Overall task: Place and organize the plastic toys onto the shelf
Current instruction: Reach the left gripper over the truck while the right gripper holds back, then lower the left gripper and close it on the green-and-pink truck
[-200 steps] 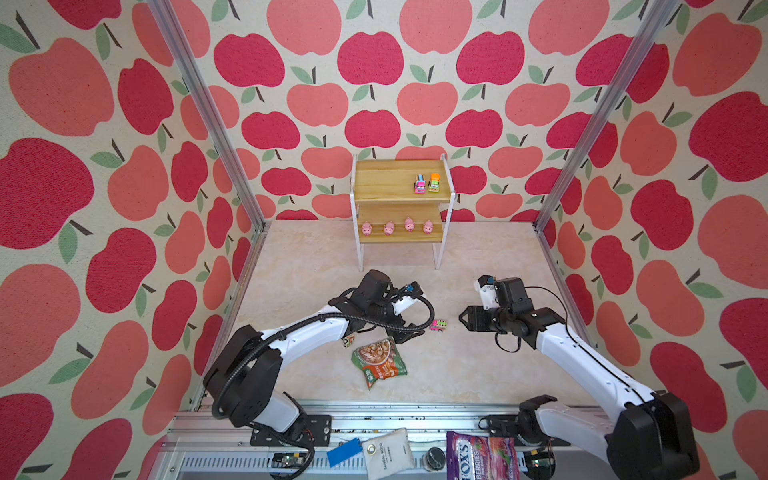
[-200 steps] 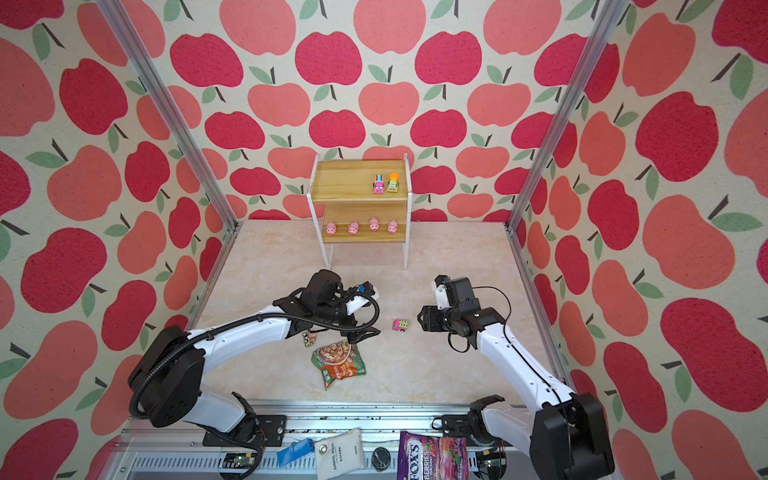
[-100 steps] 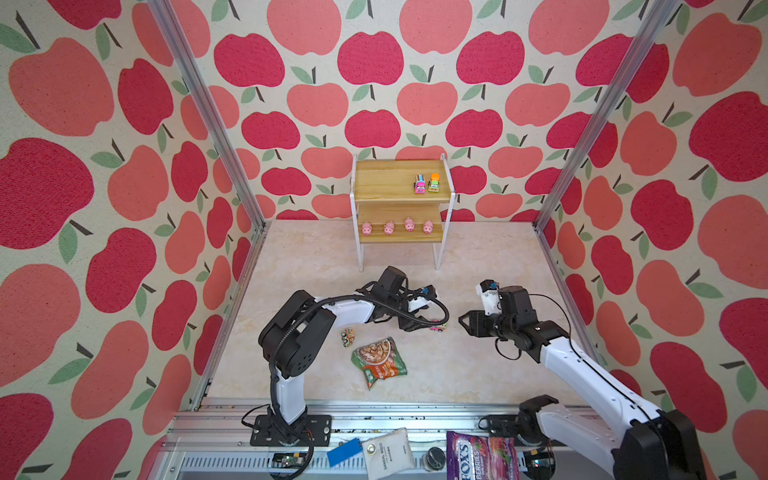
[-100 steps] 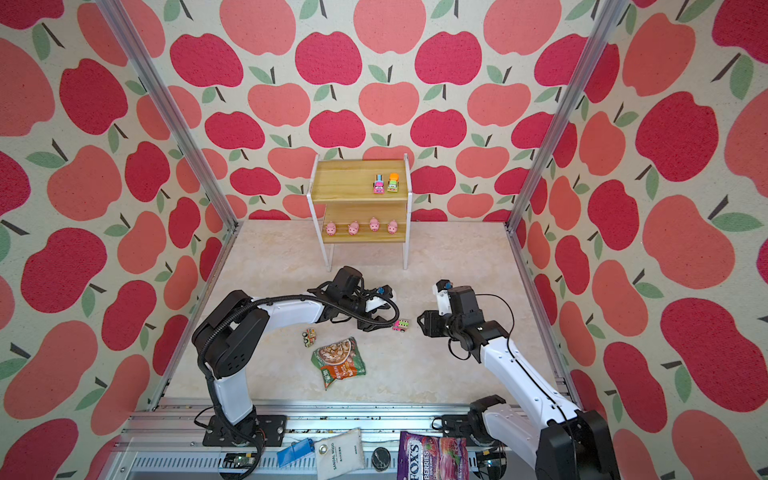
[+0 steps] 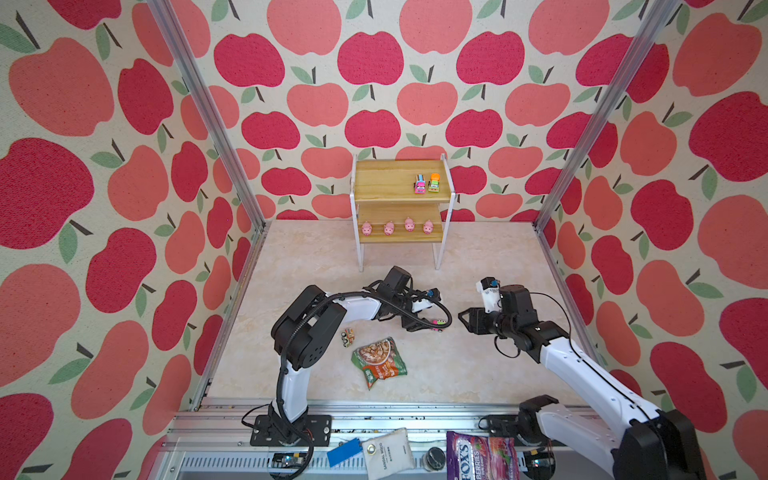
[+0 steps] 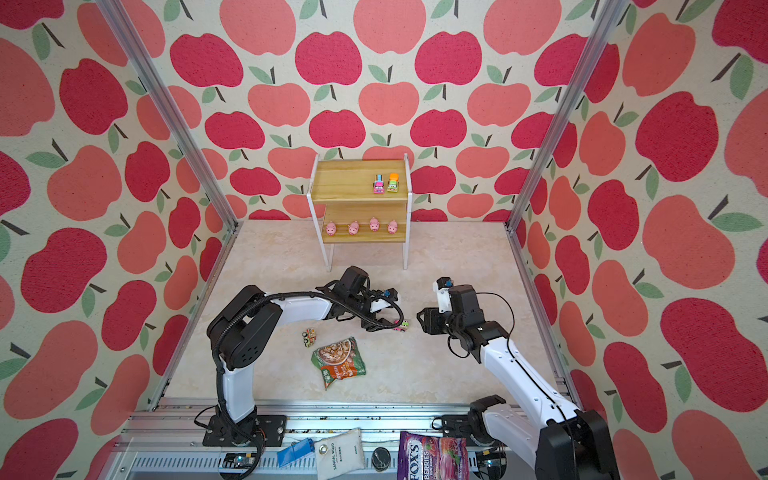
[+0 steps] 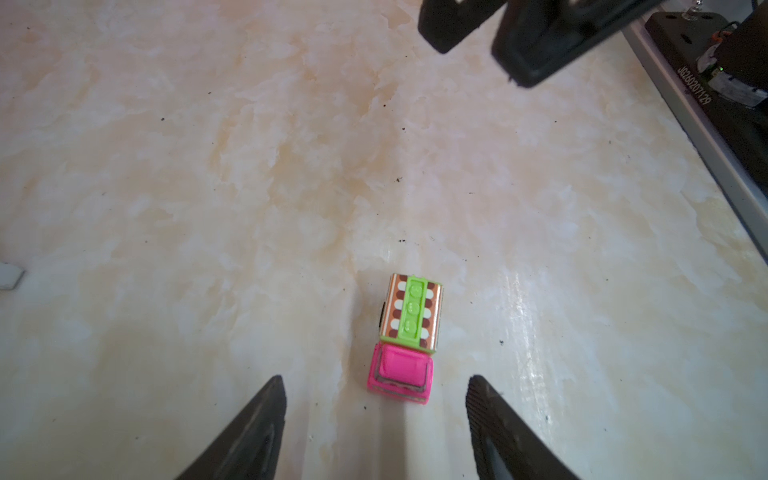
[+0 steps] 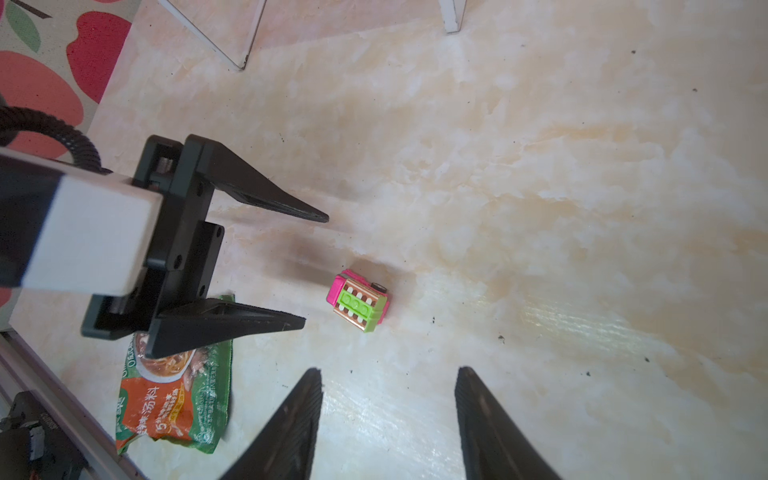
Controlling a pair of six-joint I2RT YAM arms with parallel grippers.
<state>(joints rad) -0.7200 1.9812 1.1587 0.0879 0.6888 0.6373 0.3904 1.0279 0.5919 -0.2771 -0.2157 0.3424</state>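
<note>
A pink-and-green toy truck stands on the floor just ahead of my left gripper, whose jaws are open with nothing between them. Both top views show this truck between the left gripper and the right gripper. My right gripper is open and empty, a little short of the truck. Another small truck lies on its side farther left. The shelf holds two trucks on top and several pink pigs below.
A green-and-orange snack packet lies on the floor close under the left arm. The shelf's white legs stand just behind both grippers. Metal rail runs along the front edge, with packets lying beyond it.
The left arm has reached right, bringing its gripper up to the pink-and-green truck, and its jaws have narrowed. The right gripper has barely moved.
</note>
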